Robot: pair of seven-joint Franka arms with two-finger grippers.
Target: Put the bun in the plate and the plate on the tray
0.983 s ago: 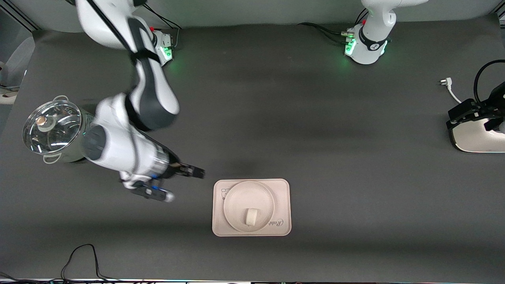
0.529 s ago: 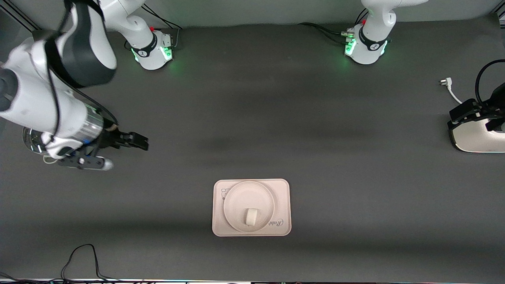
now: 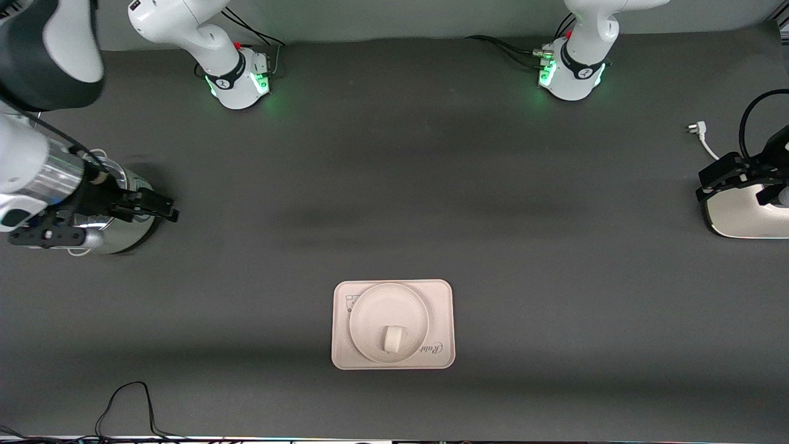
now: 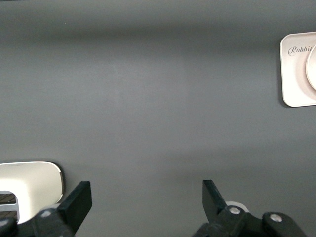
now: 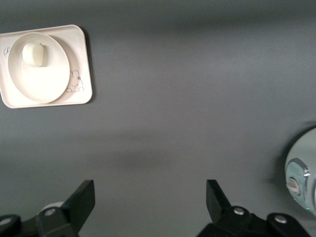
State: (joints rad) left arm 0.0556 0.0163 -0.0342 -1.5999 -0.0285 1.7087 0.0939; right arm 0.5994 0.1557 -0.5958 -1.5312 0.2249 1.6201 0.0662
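The bun lies in the round cream plate, and the plate rests on the rectangular tray near the table's front middle. My right gripper hangs open and empty over the pale green pot at the right arm's end, well clear of the tray. Its wrist view shows the open gripper over bare mat, with the tray, plate and bun farther off. My left gripper waits open at the left arm's end; in its wrist view the gripper is empty and the tray shows at the edge.
A pale green pot with a glass lid stands under the right gripper. A white device sits under the left gripper, also seen as a white device. A white plug and cord lie nearby. A black cable loops at the front edge.
The right arm has swung away from beside the tray toward its own end of the table and now hangs over the pot, still open. The left arm, plate and bun have not moved.
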